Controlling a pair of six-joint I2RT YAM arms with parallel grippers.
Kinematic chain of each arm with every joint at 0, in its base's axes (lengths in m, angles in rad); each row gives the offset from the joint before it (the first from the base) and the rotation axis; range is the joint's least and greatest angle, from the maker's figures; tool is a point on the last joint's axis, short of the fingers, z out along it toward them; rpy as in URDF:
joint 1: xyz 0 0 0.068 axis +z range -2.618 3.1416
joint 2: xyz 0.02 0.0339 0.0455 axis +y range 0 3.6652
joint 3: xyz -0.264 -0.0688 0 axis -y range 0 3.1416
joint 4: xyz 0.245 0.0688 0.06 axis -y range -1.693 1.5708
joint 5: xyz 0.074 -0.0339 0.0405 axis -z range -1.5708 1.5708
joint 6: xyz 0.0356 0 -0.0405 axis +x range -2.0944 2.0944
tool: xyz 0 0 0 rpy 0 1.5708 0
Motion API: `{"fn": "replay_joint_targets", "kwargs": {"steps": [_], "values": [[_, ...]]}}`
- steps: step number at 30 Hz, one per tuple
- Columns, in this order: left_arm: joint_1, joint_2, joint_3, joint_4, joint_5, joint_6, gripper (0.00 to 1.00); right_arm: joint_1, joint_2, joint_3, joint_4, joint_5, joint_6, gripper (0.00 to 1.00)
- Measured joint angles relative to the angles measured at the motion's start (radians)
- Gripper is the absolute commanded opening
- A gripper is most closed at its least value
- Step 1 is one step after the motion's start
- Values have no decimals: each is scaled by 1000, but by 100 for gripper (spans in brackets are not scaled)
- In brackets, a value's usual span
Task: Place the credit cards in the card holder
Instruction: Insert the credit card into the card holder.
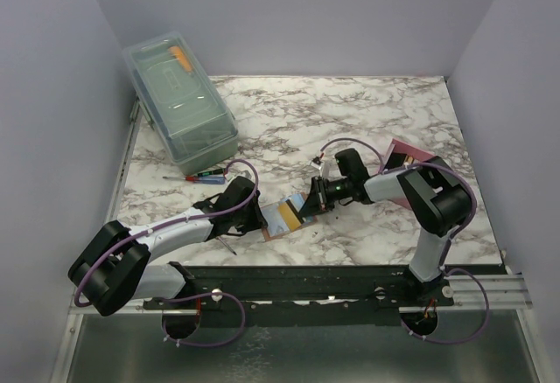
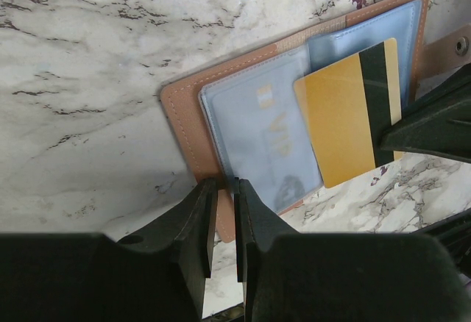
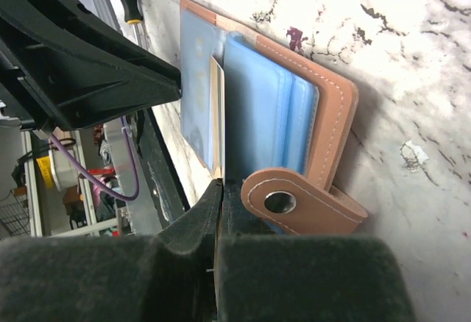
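The tan card holder (image 1: 278,222) lies open on the marble, its pale blue sleeves (image 2: 257,127) facing up. My left gripper (image 2: 226,190) is shut on the holder's tan near edge (image 2: 193,127). A yellow credit card (image 2: 340,120) with a dark stripe rests across the sleeves, and my right gripper (image 3: 223,187) is shut on its near end. In the right wrist view that card (image 3: 216,116) shows edge-on between the blue sleeves (image 3: 257,109). Whether it sits inside a pocket I cannot tell. The holder's snap tab (image 3: 294,203) lies beside the right fingers. Another credit card shows through the left sleeve.
A clear lidded plastic box (image 1: 179,103) stands at the back left, with small screwdrivers (image 1: 201,175) in front of it. A pink tray (image 1: 405,152) lies partly under the right arm. The table's front rail (image 1: 306,278) runs in front of both grippers.
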Motion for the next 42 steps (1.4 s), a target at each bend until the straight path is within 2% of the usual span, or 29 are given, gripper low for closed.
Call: {"fn": "replay_joint_targets", "kwargs": {"steps": [14,28,33,35,38,42], "values": [[0,0,0,1,0,0,21,17,34,45,0,5,13,0],[0,-8,-5,2,3,0,21,111,40,10,98,118,117,1],[0,-45,-18,-10,5,-2,39,133,13,7,79,185,119,11],[0,-78,-25,-22,6,-6,42,134,-9,8,50,217,107,16],[0,-150,-29,-53,5,-15,41,137,-34,13,6,253,86,22],[0,-212,-29,-81,-3,-20,34,138,-45,26,-37,278,64,29]]}}
